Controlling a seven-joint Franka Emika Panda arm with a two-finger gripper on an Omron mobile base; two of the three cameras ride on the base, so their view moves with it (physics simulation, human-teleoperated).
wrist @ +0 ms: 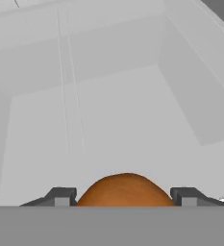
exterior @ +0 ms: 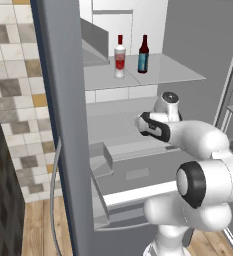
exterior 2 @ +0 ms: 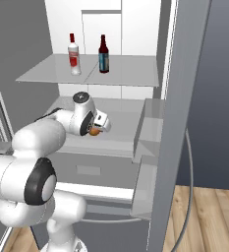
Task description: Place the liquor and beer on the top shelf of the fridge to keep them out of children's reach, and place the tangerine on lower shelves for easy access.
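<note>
Even, flat rendered light fills the fridge (exterior 2: pixel 135 49), bright and without glare. The top shelf (exterior: pixel 168 70) reads pale grey, with only faint shading under it and softer, darker tones on the door panels either side. Edges look slightly jagged and coarse rather than blurred. In the hand view the tangerine (wrist: pixel 125 190) seems smoothly shaded, perhaps lit from above.

top shelf: wide flat pale grey panel (exterior 2: pixel 130 74), highest in the tall grey fridge (exterior 2: pixel 182 98)
on it: clear glass bottle w/ red cap (exterior 2: pixel 74 54) + dark brown glass bottle w/ blue label (exterior 2: pixel 103 54), both upright, side by side, not touching
lower shelf: pale grey panel (exterior 2: pixel 121 125), bare where seen
</note>
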